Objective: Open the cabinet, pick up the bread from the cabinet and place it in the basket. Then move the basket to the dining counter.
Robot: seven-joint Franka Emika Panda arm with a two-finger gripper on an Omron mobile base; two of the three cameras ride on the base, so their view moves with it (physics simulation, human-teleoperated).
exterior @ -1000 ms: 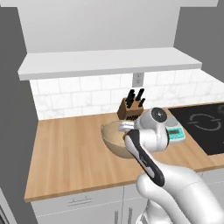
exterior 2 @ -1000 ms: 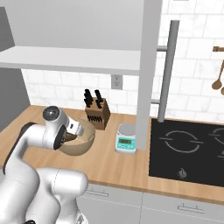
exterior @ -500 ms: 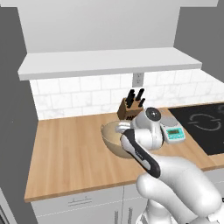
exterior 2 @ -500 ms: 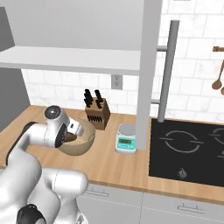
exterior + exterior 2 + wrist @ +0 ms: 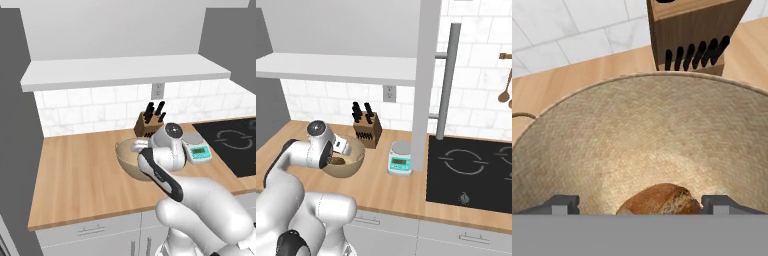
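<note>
- Bread (image 5: 660, 199): brown loaf lying low inside the basket (image 5: 612, 145), between the two finger tips in the hand view. Judged released; the placing step looks done.
- Gripper (image 5: 640, 204): jaws spread wide, one tip either side of the loaf, nothing clamped. In the right base view the gripper (image 5: 340, 159) sits down inside the bowl.
- Basket (image 5: 126, 156) rests on the wooden worktop (image 5: 80, 175), just in front of the knife block (image 5: 149, 122) and near the small scale (image 5: 198, 152).
- Risk: lifting out at an angle could let a finger catch the loaf and roll it up the sloped woven wall.
- Risk: the rim is wide and curved; a shallow pinch on it may slip, tipping the basket and spilling the bread during the carry.
- Risk: the knife block is close behind; swinging the hand back to reach the far rim could knock it.
- Risk: the open cabinet door (image 5: 423, 75) hangs beside the scale; a high lift toward that side could strike it.
</note>
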